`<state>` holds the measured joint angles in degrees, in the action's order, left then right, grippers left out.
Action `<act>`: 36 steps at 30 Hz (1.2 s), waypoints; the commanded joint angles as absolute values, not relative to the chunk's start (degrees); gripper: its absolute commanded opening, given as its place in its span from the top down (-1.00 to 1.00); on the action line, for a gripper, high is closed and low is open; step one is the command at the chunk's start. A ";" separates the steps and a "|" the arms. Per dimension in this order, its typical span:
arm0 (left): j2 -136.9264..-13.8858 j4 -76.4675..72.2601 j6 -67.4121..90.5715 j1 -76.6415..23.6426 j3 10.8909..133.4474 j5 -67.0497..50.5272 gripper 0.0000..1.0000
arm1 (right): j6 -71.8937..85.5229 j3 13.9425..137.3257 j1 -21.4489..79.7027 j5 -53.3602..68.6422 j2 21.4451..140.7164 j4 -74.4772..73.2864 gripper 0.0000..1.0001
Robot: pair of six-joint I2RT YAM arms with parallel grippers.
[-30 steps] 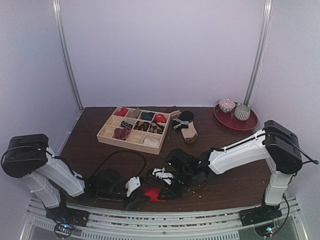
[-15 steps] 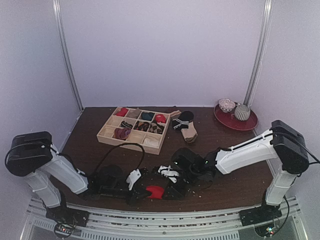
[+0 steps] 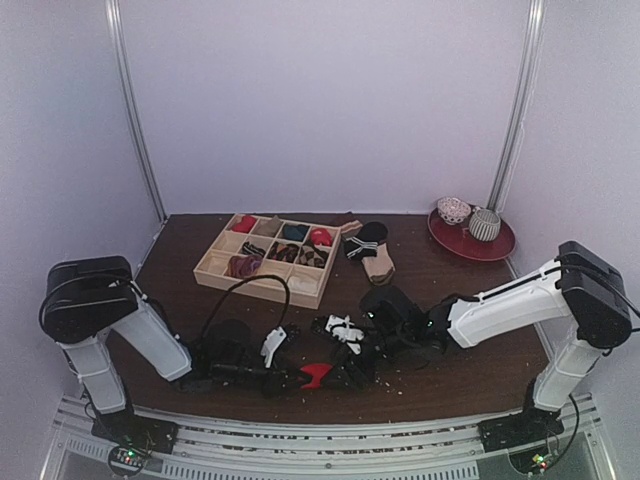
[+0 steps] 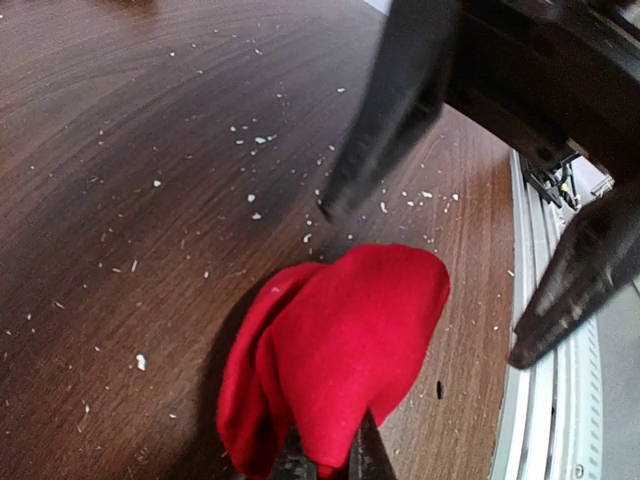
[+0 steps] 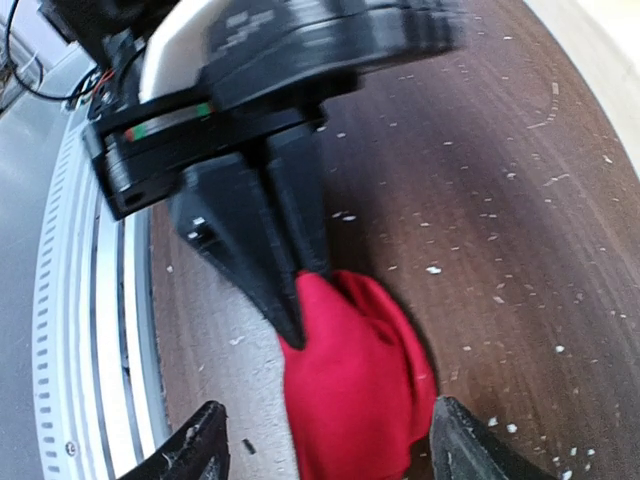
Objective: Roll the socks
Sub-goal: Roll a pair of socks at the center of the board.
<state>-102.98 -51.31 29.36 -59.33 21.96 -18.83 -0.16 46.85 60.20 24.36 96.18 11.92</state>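
Table (image 3: 460,290): dark wood, everything sits on it. Both arms reach low to its near edge, L arm (image 3: 160,345) from the left, R arm (image 3: 500,305) from the right. Divider tray (image 3: 255,283) sits back-left, several cells w/ bundled socks in; whether any belong to this job you can't tell. Red plate (image 3: 480,248) sits back-right w/ two small bowls (image 3: 485,223). Striped black sock (image 3: 360,243) and tan sock (image 3: 378,268) lie just beside the tray, not part of this.

Red sock (image 4: 340,350): near edge, btwn the two grippers, bunched into a short folded wad on the wood. L gripper (image 4: 325,465) is clamped tight, pinching one end of the fabric. R gripper (image 5: 335,455) stands wide, a finger each side of the wad, gripping nothing.

Progress, my read: red sock is folded up but loose, not a tidy roll, no tuck visible. Argyle sock: you can't pick it out by the grippers, so prob. that half is undone or hidden. Left to do: tighten, pair, stow.

Writing: none legible. Only a green/red strip on the L gripper body in the R wrist view, no text. White lint flecks (image 4: 255,140) dot the wood.
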 commanded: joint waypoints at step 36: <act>-106.65 -34.02 26.87 -59.26 19.53 -18.81 1.00 | 16.31 44.62 55.88 43.53 111.85 23.68 0.14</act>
